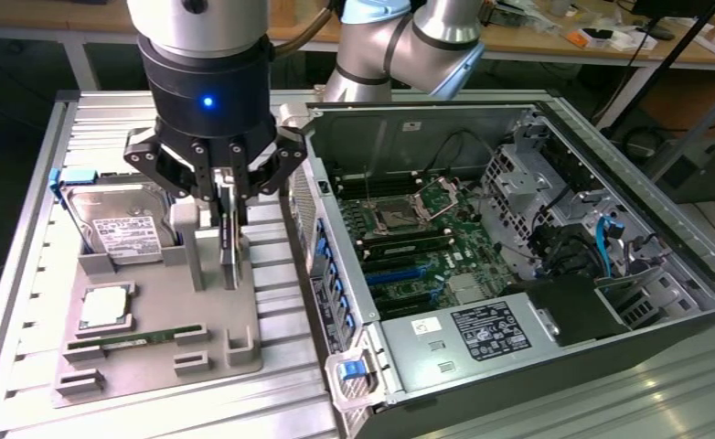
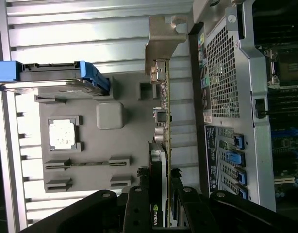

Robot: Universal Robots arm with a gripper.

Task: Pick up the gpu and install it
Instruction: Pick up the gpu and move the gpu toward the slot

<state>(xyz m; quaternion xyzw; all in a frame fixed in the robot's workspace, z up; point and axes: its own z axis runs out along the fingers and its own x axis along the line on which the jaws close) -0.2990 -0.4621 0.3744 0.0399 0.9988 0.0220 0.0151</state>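
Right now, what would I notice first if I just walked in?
The big black robot gripper holds the thin green graphics card with a silver end bracket, on edge above the grey plastic tray. On the exterior view's right, the open black computer case shows its green motherboard.

i'm looking in on what is plainly a robotics lab or workshop. a robot arm (image 1: 407, 41) is standing over a ribbed metal table (image 1: 101, 119), where an opened computer case (image 1: 431, 108) is lying with its boards showing beside a grey tray (image 1: 138, 366) of loose computer parts. behind, wooden workbenches (image 1: 540, 50) are carrying cables and odd bits of gear.
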